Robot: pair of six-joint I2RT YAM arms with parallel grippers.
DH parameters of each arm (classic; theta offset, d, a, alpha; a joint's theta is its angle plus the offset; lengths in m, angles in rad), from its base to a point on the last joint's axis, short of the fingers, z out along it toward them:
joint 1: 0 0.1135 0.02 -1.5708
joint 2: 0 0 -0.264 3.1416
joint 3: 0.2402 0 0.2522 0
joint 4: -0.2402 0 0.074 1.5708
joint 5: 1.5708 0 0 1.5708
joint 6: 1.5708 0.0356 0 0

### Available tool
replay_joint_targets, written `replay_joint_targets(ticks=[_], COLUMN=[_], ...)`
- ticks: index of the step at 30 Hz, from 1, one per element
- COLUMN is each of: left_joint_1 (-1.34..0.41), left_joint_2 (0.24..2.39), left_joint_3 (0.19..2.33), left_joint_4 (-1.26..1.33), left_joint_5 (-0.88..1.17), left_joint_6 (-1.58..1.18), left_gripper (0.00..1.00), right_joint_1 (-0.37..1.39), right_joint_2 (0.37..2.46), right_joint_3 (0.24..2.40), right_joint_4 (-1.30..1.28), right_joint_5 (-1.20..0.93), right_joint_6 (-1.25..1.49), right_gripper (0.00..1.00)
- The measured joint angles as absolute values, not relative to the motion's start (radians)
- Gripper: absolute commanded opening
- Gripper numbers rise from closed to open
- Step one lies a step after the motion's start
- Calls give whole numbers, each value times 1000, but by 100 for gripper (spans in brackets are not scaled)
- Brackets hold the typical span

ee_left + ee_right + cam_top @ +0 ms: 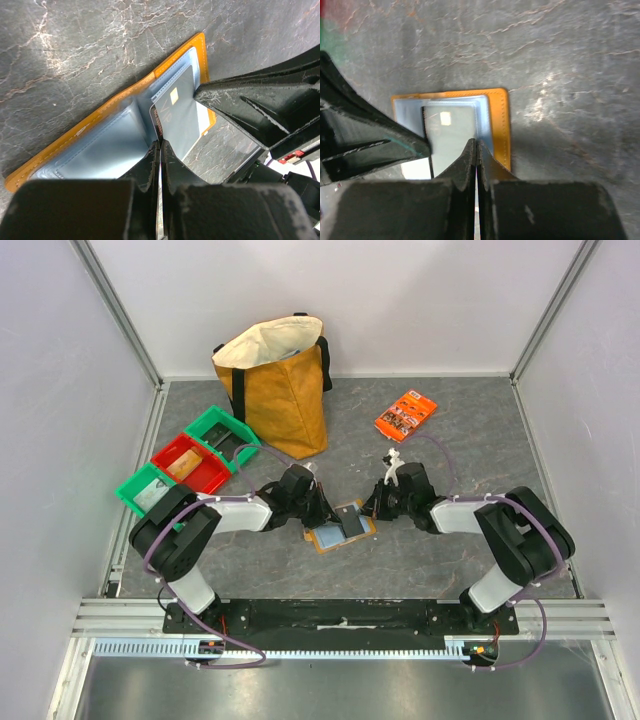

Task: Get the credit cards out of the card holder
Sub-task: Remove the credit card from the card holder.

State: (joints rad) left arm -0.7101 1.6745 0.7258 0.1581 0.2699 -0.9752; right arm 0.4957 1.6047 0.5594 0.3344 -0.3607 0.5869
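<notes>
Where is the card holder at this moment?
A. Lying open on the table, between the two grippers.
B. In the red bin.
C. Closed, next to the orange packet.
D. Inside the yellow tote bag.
A: the card holder lies open on the table, its pale inner pockets facing up, with the left gripper and the right gripper reaching it from opposite sides.

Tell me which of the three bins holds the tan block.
The red bin, middle of the row, holds it; the other two are green.
</notes>
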Motion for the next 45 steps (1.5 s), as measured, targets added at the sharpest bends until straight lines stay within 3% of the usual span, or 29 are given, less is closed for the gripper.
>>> replay_joint_targets(ticks=[16, 18, 24, 45], left_joint_1=[-702, -702, -697, -695], left_joint_2=[1649, 1643, 1631, 1627], left_joint_3=[694, 690, 674, 620], left_joint_4=[167, 167, 169, 270], left_joint_5=[266, 265, 271, 299], left_joint_6=[-977, -977, -977, -984], left_gripper=[2, 2, 2, 2], right_joint_1=[468, 468, 468, 467], right_joint_2=[1638, 1636, 1592, 1577], right_joint_3=[556, 556, 524, 492], right_joint_4=[373, 373, 367, 404], right_joint_5=[-395, -394, -414, -530], right_joint_6=[619, 617, 595, 559], right_gripper=[0, 2, 20, 28])
